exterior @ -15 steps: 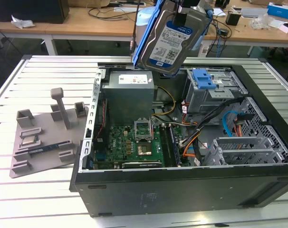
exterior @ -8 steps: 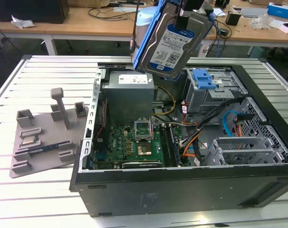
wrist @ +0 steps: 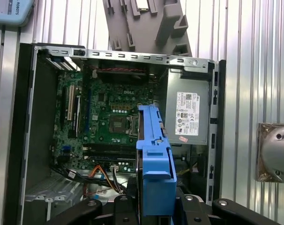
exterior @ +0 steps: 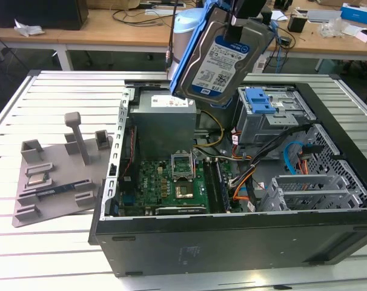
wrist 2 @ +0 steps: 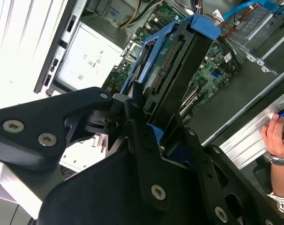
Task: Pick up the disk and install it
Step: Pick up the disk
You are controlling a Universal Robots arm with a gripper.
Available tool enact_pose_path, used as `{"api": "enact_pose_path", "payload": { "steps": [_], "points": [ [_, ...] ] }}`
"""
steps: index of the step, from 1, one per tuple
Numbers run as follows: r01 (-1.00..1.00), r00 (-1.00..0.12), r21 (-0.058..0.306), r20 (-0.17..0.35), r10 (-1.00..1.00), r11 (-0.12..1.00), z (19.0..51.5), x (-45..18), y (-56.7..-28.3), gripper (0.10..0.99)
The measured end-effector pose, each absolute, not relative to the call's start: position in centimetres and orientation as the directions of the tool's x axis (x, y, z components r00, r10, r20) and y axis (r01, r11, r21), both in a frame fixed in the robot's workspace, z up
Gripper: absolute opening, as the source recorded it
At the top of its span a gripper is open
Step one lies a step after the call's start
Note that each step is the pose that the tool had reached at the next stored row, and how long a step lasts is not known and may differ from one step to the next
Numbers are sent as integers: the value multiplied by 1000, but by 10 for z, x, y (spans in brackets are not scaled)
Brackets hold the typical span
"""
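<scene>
My claw (wrist: 155,208) is clamped on the disk (exterior: 223,54). Its black fingers (wrist 2: 137,136) pinch the blue carrier bracket from both sides, and in both wrist views the bracket's edge stands up between them. In the exterior view the disk hangs in the upper middle of the frame, tilted, with its white-and-blue label facing the camera. It touches nothing beneath it.

Under it lies the open computer case (exterior: 232,236), on its side and filling the centre and right of the frame. Inside, the green motherboard (exterior: 171,182) sits at lower centre. The grey power supply (exterior: 164,124) is just above it, and the disk's lower corner overlaps its top edge in the picture. To the exterior view's right of that is the grey drive cage (exterior: 274,127) with its blue latch (exterior: 259,100), and bundled cables run down from there.

At the exterior view's left, apart from the case, a grey tray (exterior: 56,176) rests on the slatted metal bench (exterior: 50,254). In the second wrist view a person's hand (wrist 2: 278,136) with a wristwatch shows beyond the bench's edge. A wooden desk (exterior: 111,27) crosses the top of the exterior view.
</scene>
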State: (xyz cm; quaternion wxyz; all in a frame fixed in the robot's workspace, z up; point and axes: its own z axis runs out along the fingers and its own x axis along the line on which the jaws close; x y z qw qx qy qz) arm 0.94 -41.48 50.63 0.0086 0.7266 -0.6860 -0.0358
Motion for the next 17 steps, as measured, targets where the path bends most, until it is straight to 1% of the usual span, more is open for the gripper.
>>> {"api": "enact_pose_path", "payload": {
  "steps": [17],
  "points": [
    [-996,56,62,-40,-998,-59,506,9,-438,369]
  ]
}}
